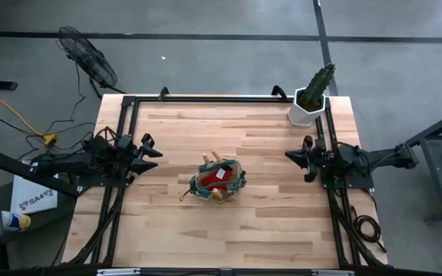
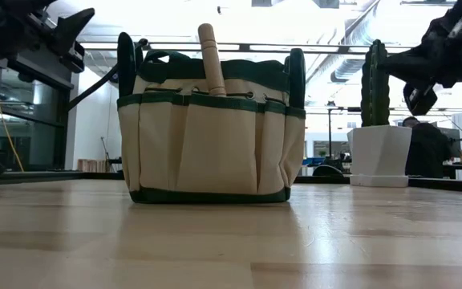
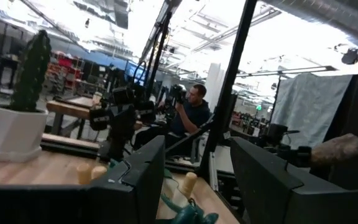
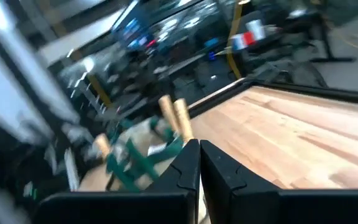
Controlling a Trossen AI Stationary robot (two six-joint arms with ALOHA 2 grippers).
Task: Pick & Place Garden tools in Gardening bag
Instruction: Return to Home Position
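**A:** Tan fabric with dark green trim: the gardening bag [image 1: 219,182] stands upright mid-table, between the two arms and well apart from both.

**B:** And the garden tools?

**A:** Inside it, as far as I can judge. The high view shows a red piece [image 1: 218,174] and pale wooden handles [image 1: 210,159] at its mouth. I see no tool lying loose on the table [image 1: 206,230].

**B:** So the arms sit out at the sides because the packing looks done?

**A:** That's my reading. The left gripper [image 1: 150,151] hovers near the left edge, fingers spread with nothing between them. The right gripper [image 1: 294,157] hovers near the right edge. Its own wrist view shows the fingers pressed together, empty.

**B:** What does the low view add?

**A:** The tallest handle [image 2: 211,60], leaning slightly as it rises past the rim, and the outer pockets [image 2: 215,148], which look flat. From above, the pockets can't be made out. The low view hides the red piece, though.

**B:** The cactus [image 1: 318,83]?

**A:** It is in its white pot [image 1: 304,113] at the far right corner, beyond the right arm and apart from the bag.
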